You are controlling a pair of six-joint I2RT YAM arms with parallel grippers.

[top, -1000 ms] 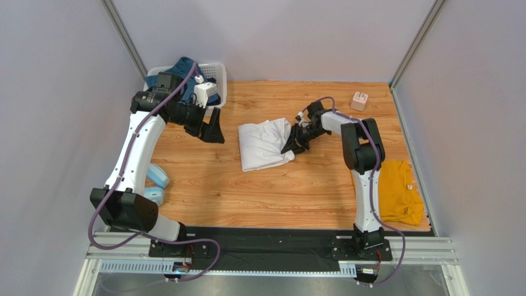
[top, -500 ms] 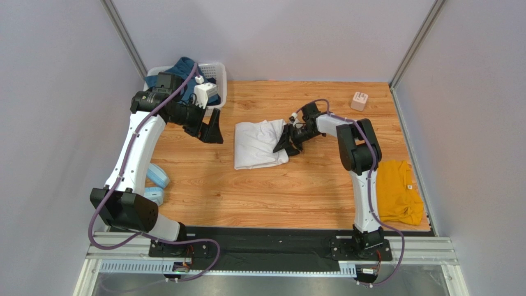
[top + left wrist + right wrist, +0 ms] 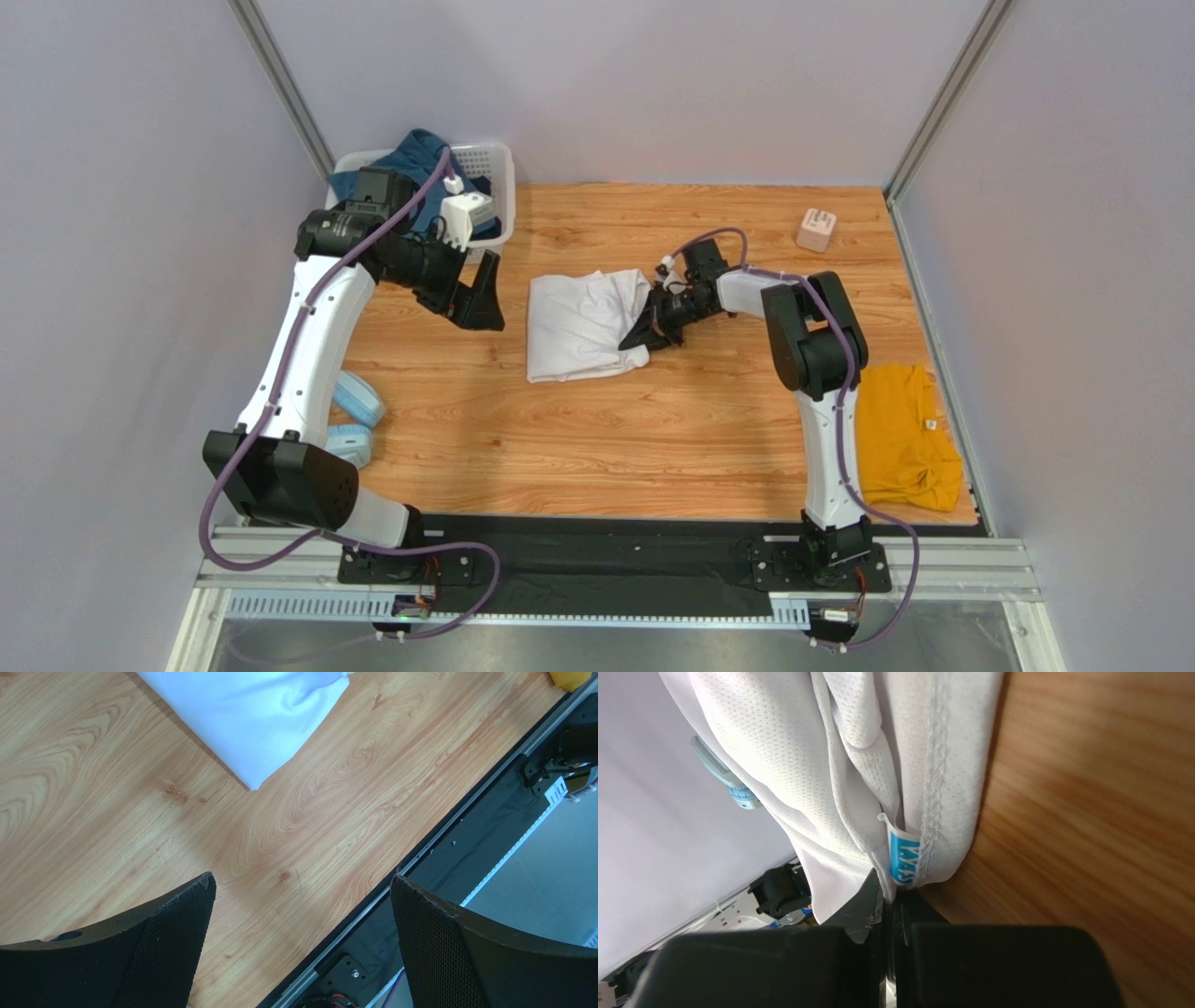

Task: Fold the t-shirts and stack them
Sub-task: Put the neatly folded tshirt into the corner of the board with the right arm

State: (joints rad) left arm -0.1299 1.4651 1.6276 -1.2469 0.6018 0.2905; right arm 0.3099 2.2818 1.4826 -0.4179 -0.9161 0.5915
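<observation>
The white t-shirt (image 3: 582,325) lies partly folded in the middle of the wooden table; its corner shows in the left wrist view (image 3: 246,714). My right gripper (image 3: 640,325) is shut on the white t-shirt's right edge, by the blue neck label (image 3: 903,862). My left gripper (image 3: 481,301) is open and empty, held above the table to the left of the shirt. The mustard-yellow t-shirt (image 3: 909,434) lies folded at the right edge. The dark teal-blue t-shirt (image 3: 407,157) sits in the basket at the back left.
A white lattice basket (image 3: 488,168) stands at the back left corner. Two pale-blue curved objects (image 3: 356,399) lie at the left edge. A small beige block (image 3: 817,228) sits at the back right. Grey walls close in both sides.
My right gripper has dragged the white t-shirt's right edge leftward, so the shirt has slid left and bunched narrower. The left arm has barely moved.
</observation>
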